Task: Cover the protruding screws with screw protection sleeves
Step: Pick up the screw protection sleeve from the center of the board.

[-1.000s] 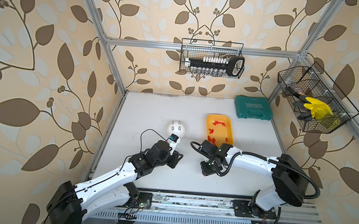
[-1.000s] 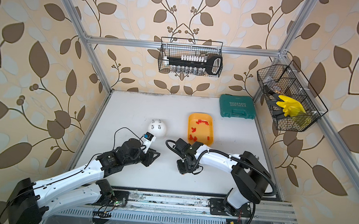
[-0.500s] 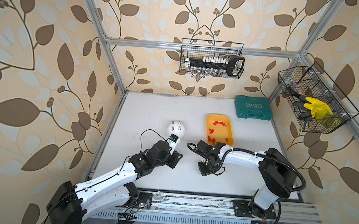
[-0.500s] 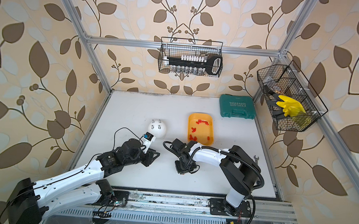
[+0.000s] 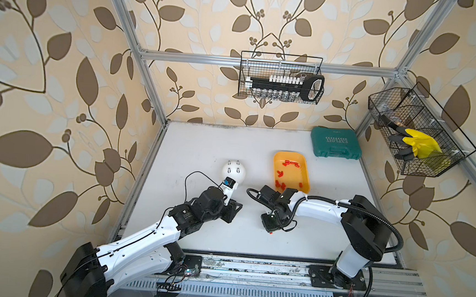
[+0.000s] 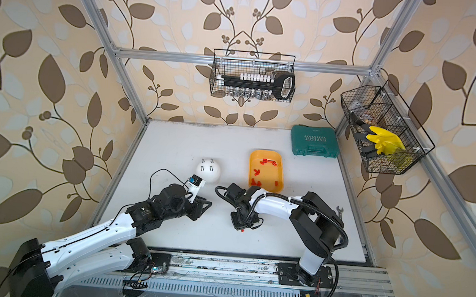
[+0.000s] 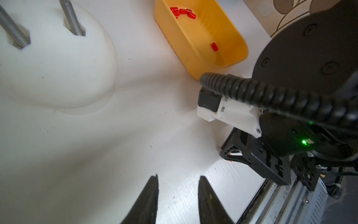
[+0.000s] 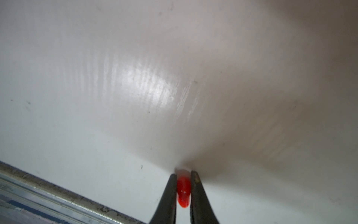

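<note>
The white dome [image 5: 233, 172] stands mid-table with the protruding screws [image 5: 233, 166] sticking up bare; two of the screws [image 7: 72, 19] show close in the left wrist view. Several red screw protection sleeves [image 5: 291, 163] lie in the yellow tray [image 5: 294, 176] to the dome's right. My right gripper [image 8: 184, 174] points down at the table in front of the tray and is shut on one red sleeve [image 8: 183, 191], which peeks out below it in a top view [image 5: 271, 232]. My left gripper [image 7: 178, 177] is open and empty, well above the table in front of the dome.
A green case [image 5: 335, 143] lies at the back right. Wire baskets hang on the back wall [image 5: 281, 82] and right wall [image 5: 415, 133]. The metal front rail [image 8: 58, 194] runs close to the right gripper. A small wrench [image 6: 339, 210] lies near the right edge.
The right gripper's jaws have closed on a red sleeve, and its arm has shifted slightly to the left. The left arm has stayed put.
</note>
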You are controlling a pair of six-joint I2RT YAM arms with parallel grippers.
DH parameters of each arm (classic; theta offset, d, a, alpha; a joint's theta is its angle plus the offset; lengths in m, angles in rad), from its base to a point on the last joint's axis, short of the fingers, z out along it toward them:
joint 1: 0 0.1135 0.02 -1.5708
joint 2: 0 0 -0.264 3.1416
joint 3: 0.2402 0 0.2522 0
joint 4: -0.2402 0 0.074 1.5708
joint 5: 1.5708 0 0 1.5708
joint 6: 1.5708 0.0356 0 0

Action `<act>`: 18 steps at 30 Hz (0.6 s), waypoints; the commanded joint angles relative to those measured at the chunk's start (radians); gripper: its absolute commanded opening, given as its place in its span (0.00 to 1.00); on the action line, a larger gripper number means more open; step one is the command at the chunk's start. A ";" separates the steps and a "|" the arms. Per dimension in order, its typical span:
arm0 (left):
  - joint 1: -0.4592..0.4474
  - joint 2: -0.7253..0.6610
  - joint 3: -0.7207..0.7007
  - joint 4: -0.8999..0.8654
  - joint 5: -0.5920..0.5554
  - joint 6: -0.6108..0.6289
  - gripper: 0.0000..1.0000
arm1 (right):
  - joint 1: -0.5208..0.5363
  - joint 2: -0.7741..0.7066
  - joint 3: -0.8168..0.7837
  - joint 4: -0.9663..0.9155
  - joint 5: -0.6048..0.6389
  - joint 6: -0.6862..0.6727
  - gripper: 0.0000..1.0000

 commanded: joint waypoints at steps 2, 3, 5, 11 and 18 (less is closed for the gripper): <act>-0.001 -0.033 -0.006 0.004 -0.034 -0.003 0.37 | 0.006 0.001 0.020 -0.015 0.012 -0.007 0.14; 0.000 -0.037 -0.007 0.004 -0.043 -0.002 0.37 | 0.006 -0.004 0.027 -0.017 0.016 -0.010 0.14; 0.000 -0.051 -0.006 0.001 -0.078 -0.010 0.37 | 0.004 -0.015 0.047 -0.029 0.032 -0.019 0.14; 0.001 -0.081 0.009 -0.034 -0.293 -0.035 0.36 | -0.025 -0.069 0.138 -0.050 0.076 -0.046 0.13; 0.047 -0.085 0.044 -0.130 -0.590 -0.106 0.36 | -0.063 -0.088 0.287 -0.006 0.131 -0.095 0.13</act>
